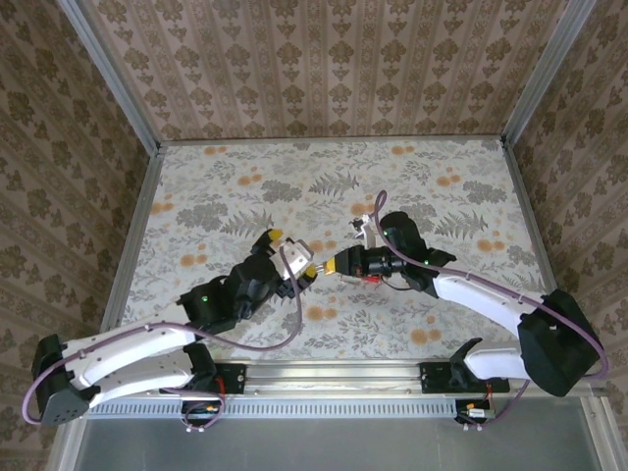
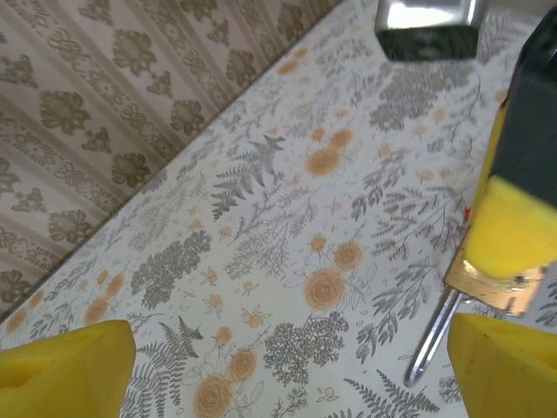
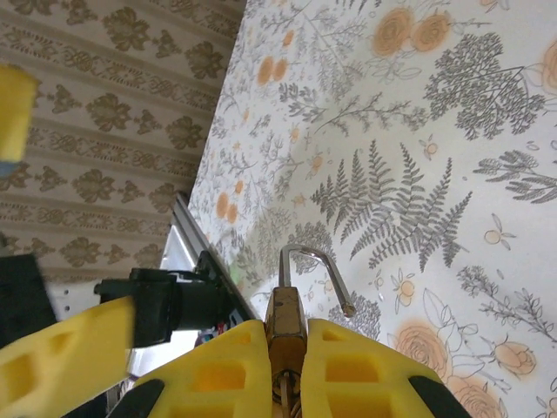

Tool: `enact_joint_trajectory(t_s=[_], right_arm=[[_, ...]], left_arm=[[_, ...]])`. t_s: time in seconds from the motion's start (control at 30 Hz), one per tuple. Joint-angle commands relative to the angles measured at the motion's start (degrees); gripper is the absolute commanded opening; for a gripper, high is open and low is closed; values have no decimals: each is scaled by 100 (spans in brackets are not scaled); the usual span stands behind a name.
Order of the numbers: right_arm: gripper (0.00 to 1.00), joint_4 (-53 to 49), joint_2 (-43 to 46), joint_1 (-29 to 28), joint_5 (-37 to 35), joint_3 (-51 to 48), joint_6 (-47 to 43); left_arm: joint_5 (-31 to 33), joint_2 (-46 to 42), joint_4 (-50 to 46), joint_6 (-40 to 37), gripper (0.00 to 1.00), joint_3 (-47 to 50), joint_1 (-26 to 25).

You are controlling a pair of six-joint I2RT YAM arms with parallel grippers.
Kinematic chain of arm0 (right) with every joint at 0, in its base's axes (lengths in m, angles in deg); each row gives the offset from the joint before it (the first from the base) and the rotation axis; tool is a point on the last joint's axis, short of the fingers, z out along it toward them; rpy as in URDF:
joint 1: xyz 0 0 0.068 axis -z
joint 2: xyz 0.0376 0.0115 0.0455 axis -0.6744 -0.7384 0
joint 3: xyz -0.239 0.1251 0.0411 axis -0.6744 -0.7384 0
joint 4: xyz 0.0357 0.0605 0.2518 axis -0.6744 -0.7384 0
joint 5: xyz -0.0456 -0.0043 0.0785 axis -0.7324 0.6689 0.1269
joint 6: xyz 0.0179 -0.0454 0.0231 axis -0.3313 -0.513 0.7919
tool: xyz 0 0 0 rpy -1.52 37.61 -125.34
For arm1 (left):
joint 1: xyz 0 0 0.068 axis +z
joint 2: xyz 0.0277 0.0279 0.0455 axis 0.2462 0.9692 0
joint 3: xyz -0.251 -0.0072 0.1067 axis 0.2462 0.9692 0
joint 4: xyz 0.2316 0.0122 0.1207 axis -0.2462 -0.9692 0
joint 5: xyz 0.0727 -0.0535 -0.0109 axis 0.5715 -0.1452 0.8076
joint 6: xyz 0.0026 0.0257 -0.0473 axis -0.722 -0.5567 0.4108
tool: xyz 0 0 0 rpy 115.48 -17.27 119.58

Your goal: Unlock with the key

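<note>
Two grippers face each other tip to tip over the floral table (image 1: pixel 245 186), with the brass padlock (image 3: pixel 285 318) between them as the reference point

1. Right gripper (image 3: pixel 285 335): clamped on the padlock. Both yellow fingers (image 3: pixel 218 374) press the flat sides of the brass body, which stands edge-on between them.

2. Shackle (image 3: pixel 318 266): projects from the padlock body away from the right gripper. One leg enters the body. The other leg ends free, clear of the body and swung to one side.

3. Left gripper (image 1: pixel 312 270): set wide, holding nothing. In the left wrist view its two yellow fingertips (image 2: pixel 65 370) sit at opposite lower corners, with bare table between them. The padlock (image 2: pixel 489 283) and its shackle (image 2: pixel 431 344) lie just beside the right-hand fingertip, apart from it.

4. Key (image 1: pixel 369 279): only a small red patch of its tag can be made out, on the side of the padlock opposite the shackle, below the right gripper. The metal blade is too small to tell, so whether it sits in the lock cannot be told
</note>
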Motion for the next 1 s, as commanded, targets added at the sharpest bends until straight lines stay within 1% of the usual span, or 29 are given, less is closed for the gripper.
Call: enact_joint_trajectory(t_s=[0.0, 0.07, 0.1, 0.27, 0.37, 0.47, 0.63, 0.83, 0.97], right_arm=[[1, -25, -123, 46, -285, 417, 96], [2, 81, -320, 64, -427, 474, 137], [1, 200, -492, 70, -486, 496, 181], [1, 1058, -1584, 64, -623, 817, 460], [1, 1273, -2143, 64, -826, 1105, 293], [1, 1246, -2523, 65, -1042, 1389, -32], [1, 1387, -2923, 41, -1283, 1603, -278], [1, 1588, -3297, -135, -1306, 1485, -420], [1, 1829, -3332, -180, -1318, 1265, -421]], left_arm=[[521, -163, -533, 484, 91, 27, -40], [941, -251, -626, 674, 90, -23, -2], [1009, -307, -635, 733, 90, -24, 45], [1055, -434, -636, 792, 90, -15, 240], [1091, -425, -583, 809, 90, -14, 302], [1112, -418, -602, 809, 90, -23, 324], [1177, -516, -584, 774, 90, 9, 326], [1154, -566, -399, 721, 90, 115, 345], [1151, -527, -361, 678, 89, 100, 345]])
